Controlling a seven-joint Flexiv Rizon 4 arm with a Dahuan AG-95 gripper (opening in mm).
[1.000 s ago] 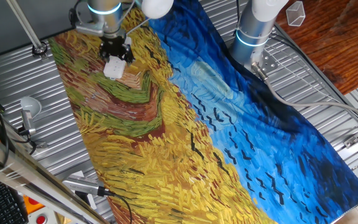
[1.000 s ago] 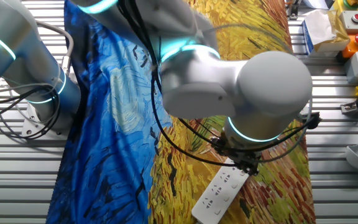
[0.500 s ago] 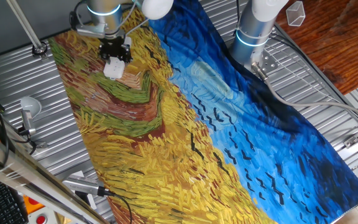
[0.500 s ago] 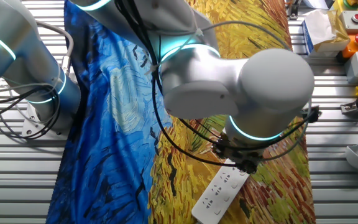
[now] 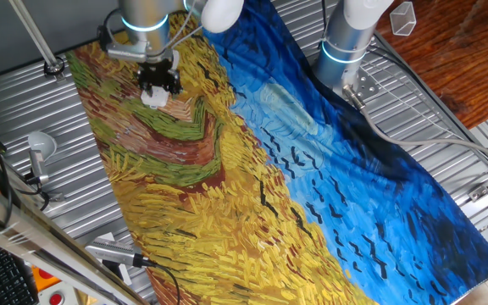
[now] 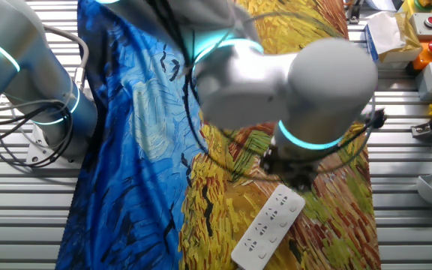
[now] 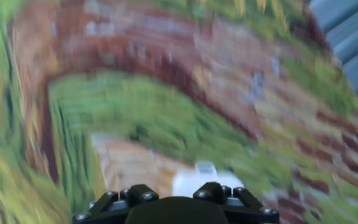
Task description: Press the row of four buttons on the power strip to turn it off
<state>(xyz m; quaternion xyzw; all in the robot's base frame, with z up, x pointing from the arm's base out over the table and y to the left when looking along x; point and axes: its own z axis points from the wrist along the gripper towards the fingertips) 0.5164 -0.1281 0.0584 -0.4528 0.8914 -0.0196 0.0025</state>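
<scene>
The power strip [image 6: 268,227] is a long white bar lying slanted on the yellow part of the painted cloth. Small marks run along its top face. The four buttons are too small to tell apart from the other marks. In one fixed view only a short white piece of the power strip [image 5: 152,98] shows below the black gripper [image 5: 158,80]. In the other fixed view the gripper [image 6: 297,180] hangs under the big grey arm, just past the strip's upper end. The hand view is blurred, with a white patch of the power strip [image 7: 197,180] above the gripper body. No view shows the fingertips.
The painted cloth [image 5: 269,186] covers the table's middle. A second arm's base [image 5: 350,38] stands at its blue edge, with cables [image 6: 21,150] beside it. A grey round-headed lamp-like object [image 5: 41,146] and a metal tool [image 5: 113,252] lie on the slatted metal. Button boxes [image 6: 426,30] sit at a corner.
The arm has shifted and the hand view is smeared by motion. In the other fixed view the gripper has come off the strip's upper end, which now shows in full.
</scene>
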